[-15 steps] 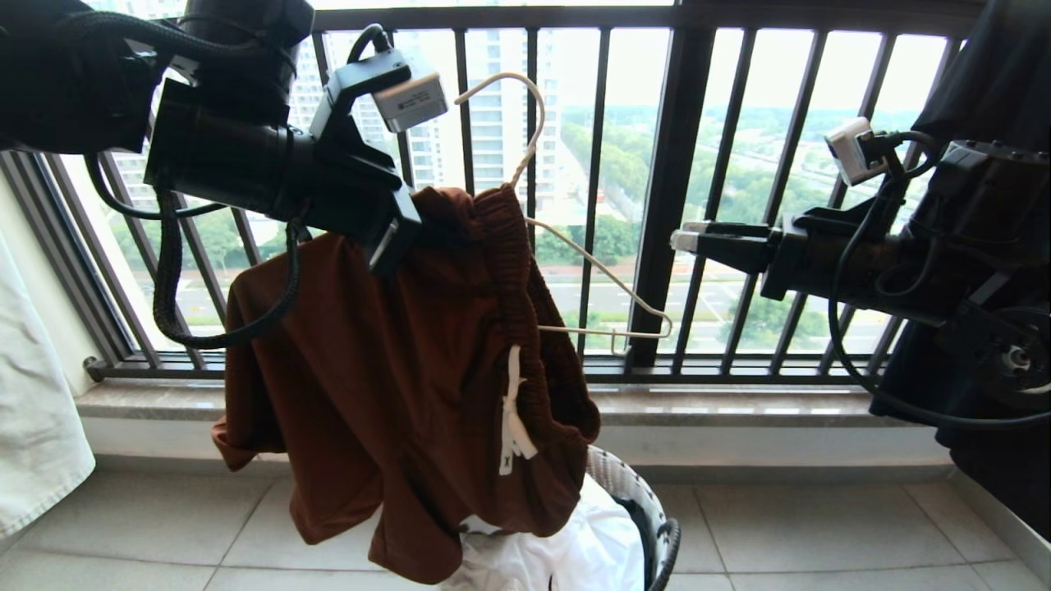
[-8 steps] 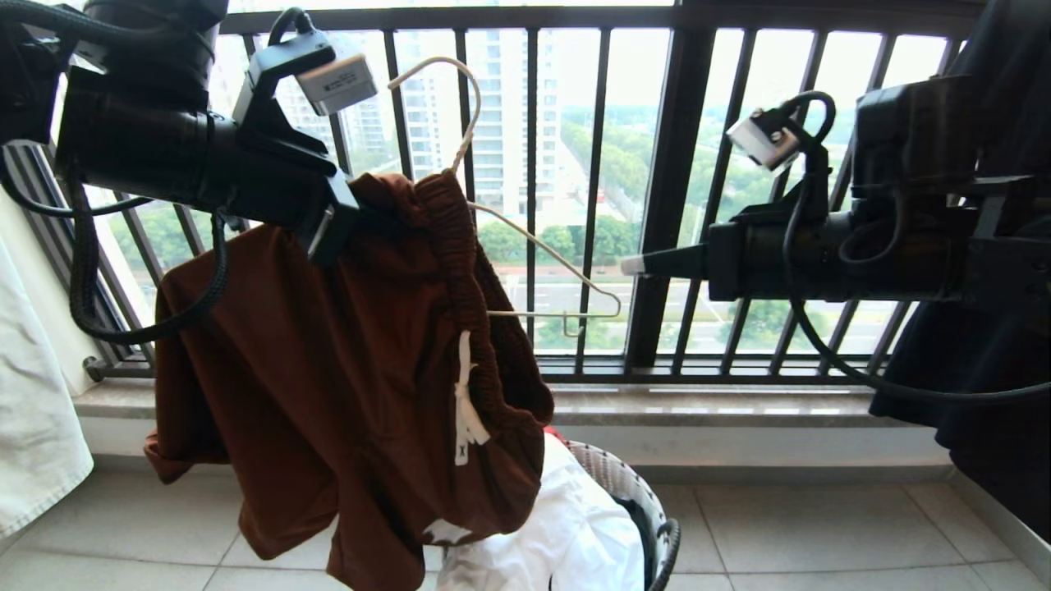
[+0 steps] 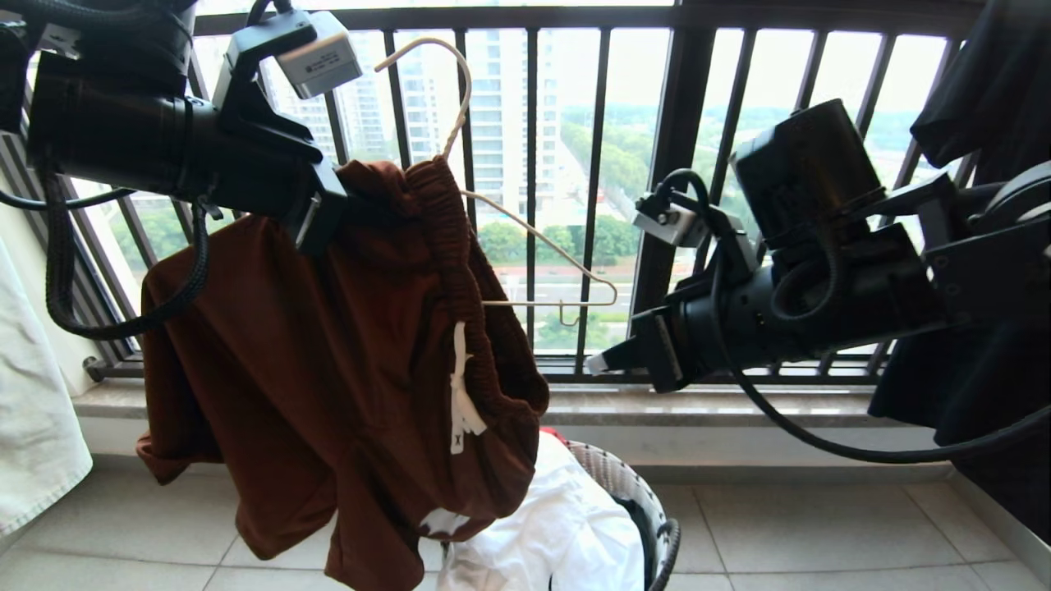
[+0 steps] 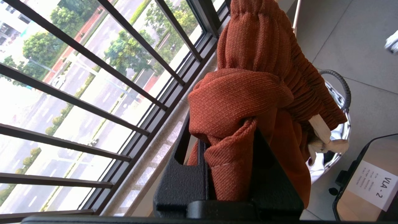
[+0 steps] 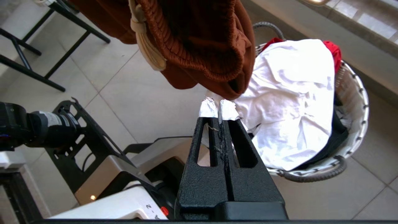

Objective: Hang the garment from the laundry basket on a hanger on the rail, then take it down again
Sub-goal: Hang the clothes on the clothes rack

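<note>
While the left gripper (image 3: 316, 222) clenches the garment (image 3: 353, 369) high before the balcony railing (image 3: 665, 189), we see the shorts draped on the hanger (image 3: 534, 242) above the laundry basket (image 3: 657, 525); the right gripper (image 5: 218, 107), fingers pressed together and empty, points down beside it.

Rust-brown shorts (image 3: 345, 369) are hanging bunched over cream wire hanger (image 3: 534, 246), drawstring dangling, above the round basket (image 3: 649, 509).

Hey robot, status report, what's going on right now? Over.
Left gripper shut on shorts, hanger inside. Right gripper shut, empty, above basket. Nothing blocking.
</note>
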Available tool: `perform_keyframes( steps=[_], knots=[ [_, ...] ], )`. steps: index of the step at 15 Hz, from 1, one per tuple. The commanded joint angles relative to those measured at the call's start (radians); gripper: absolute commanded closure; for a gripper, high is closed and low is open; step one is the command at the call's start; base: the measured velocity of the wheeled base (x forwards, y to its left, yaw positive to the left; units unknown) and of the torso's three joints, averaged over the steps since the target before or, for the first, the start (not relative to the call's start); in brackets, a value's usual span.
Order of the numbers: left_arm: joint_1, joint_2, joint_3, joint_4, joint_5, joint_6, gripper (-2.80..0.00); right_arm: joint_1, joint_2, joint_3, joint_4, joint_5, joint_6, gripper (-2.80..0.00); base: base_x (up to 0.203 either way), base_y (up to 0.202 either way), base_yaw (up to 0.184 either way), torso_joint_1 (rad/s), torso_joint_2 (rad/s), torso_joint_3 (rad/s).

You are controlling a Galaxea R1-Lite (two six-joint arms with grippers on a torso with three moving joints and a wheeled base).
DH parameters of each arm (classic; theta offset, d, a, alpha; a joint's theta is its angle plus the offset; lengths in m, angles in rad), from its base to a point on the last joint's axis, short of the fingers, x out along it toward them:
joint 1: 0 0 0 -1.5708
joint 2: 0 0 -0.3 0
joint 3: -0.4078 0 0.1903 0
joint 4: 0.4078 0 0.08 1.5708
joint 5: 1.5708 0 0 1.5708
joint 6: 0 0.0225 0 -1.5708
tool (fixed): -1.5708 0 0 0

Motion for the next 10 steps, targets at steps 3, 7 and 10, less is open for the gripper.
perform_keyframes(
  steps=[3,7,10],
  knots=[
    [0.000,0.000,-0.016,0.001,-0.001,-0.004,0.00,0.022,0.156,-0.008,-0.155,-0.034,0.117,-2.80,0.000,0.000,0.000,0.000,0.00,0.000],
    [0.003,0.011,-0.043,0.001,0.001,-0.025,0.00,0.023,0.234,-0.030,-0.183,-0.078,0.130,-2.80,0.000,0.000,0.000,0.000,0.00,0.000],
    [0.009,0.009,-0.059,0.003,0.001,-0.027,0.00,0.023,0.289,-0.056,-0.188,-0.121,0.136,-2.80,0.000,0.000,0.000,0.000,0.00,0.000]
  ],
)
